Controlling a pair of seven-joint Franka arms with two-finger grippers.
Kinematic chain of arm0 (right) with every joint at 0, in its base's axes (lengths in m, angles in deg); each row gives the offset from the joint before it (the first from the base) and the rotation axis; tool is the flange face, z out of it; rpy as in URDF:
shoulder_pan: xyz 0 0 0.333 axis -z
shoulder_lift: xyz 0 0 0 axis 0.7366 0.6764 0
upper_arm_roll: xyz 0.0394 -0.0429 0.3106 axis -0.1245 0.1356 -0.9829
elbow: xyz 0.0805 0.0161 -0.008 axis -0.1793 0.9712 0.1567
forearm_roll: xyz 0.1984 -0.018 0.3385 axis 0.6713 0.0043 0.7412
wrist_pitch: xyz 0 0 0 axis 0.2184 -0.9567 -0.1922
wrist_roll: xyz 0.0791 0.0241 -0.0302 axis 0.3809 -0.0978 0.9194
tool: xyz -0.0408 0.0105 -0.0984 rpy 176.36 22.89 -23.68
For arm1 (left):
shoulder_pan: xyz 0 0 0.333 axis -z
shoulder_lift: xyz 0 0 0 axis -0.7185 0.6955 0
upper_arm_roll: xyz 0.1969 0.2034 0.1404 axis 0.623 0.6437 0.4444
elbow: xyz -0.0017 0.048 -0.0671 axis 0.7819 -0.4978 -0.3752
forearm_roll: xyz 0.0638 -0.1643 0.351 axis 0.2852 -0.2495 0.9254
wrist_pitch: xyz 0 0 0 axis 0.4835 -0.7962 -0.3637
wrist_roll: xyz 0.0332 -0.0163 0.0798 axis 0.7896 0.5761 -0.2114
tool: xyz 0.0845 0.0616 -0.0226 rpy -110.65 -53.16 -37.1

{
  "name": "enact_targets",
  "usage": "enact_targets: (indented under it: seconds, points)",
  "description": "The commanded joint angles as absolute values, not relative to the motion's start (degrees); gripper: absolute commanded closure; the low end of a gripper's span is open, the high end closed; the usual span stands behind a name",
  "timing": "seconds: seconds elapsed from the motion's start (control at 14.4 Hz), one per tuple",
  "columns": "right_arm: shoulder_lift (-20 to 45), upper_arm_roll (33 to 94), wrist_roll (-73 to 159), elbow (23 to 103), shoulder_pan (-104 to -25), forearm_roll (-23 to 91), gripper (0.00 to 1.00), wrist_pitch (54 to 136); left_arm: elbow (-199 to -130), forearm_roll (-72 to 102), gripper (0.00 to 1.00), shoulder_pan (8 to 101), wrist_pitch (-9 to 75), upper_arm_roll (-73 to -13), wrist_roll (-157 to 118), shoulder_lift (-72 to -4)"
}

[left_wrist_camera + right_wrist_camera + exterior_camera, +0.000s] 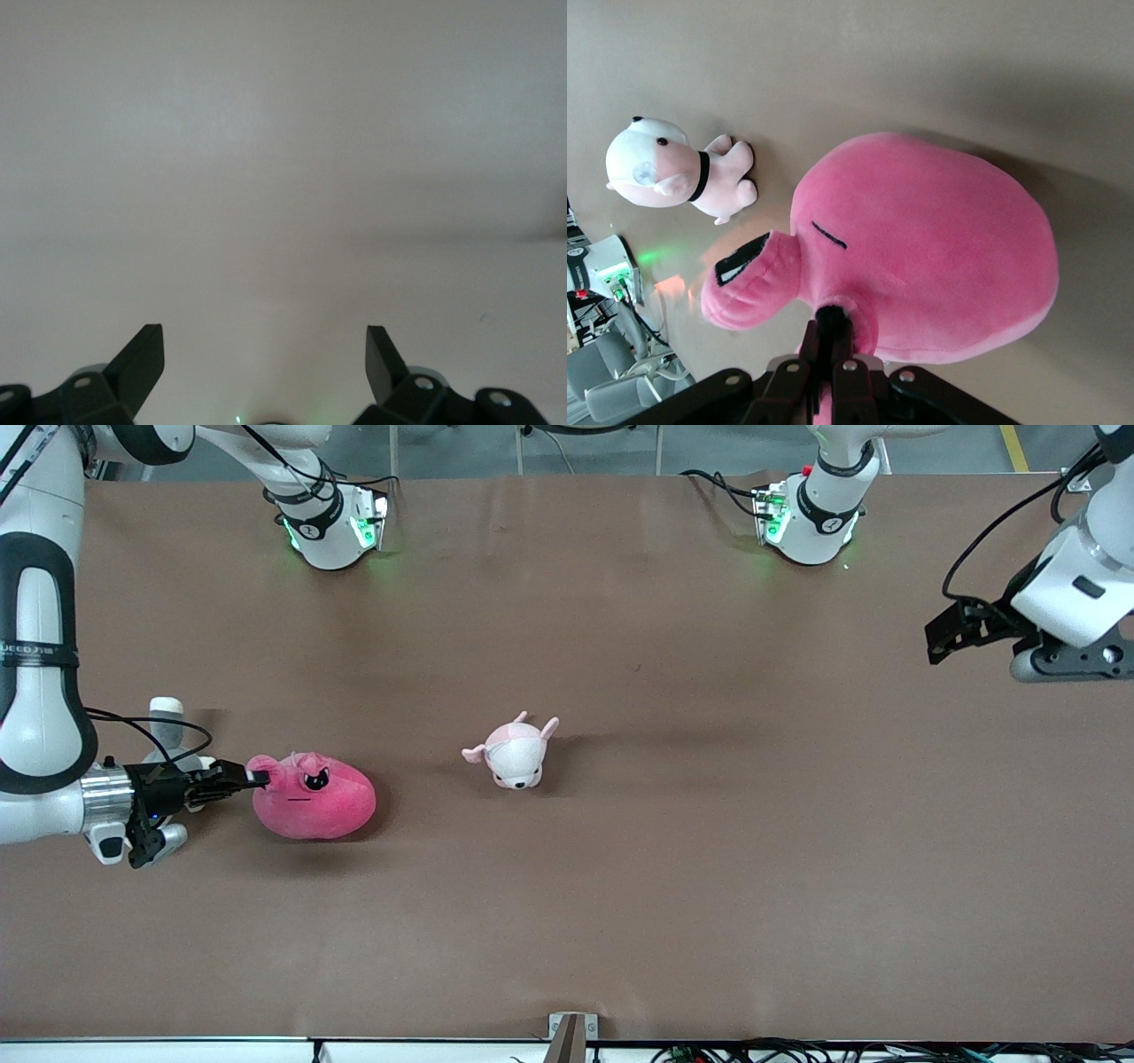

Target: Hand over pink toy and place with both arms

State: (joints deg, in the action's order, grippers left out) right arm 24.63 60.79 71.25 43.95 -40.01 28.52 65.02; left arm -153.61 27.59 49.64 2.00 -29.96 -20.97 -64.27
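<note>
Front view: right pincer (257, 779) clamped on pink toy (314, 797) edge, toy resting on table (709, 868); left pincer (264, 367) apart, waiting.

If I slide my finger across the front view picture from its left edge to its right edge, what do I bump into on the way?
right gripper, shut on the pink toy → pink toy → small puppy plush → left gripper, open, up over the table at the left arm's end

Robot lab: bench-mounted arm bases (332, 531), brown table (709, 868) (cables at edge)
</note>
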Motion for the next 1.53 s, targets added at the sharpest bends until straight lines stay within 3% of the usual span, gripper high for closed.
enact_targets:
  seconds: [0.0,0.77,0.83,0.97,1.32,1.46]
  points:
    - [25.07,59.75,72.0,42.55,-38.91,28.06,0.99,61.96,-157.8,26.74,0.0,50.68,2.78,-29.15,-19.87,-67.57]
    - [27.62,59.84,75.78,42.64,-39.09,26.92,0.98,62.65,-156.05,26.48,0.0,50.94,2.25,-29.24,-15.47,-65.46]
    - [27.62,59.84,75.17,42.56,-39.18,26.83,0.86,62.65,-155.43,26.48,0.0,51.03,2.25,-29.24,-15.56,-65.37]
    - [27.36,59.84,74.29,42.38,-38.74,27.01,0.0,62.66,-155.34,26.48,0.0,51.21,2.25,-29.24,-15.73,-65.11]
    - [25.96,60.01,67.89,35.89,-38.65,23.42,0.0,61.08,-155.25,26.39,0.0,50.6,2.34,-29.15,-15.56,-65.02]
    - [22.1,59.92,61.84,34.91,-39.09,21.48,0.0,60.72,-155.34,26.04,0.0,51.2,2.25,-29.24,-16.43,-64.32]
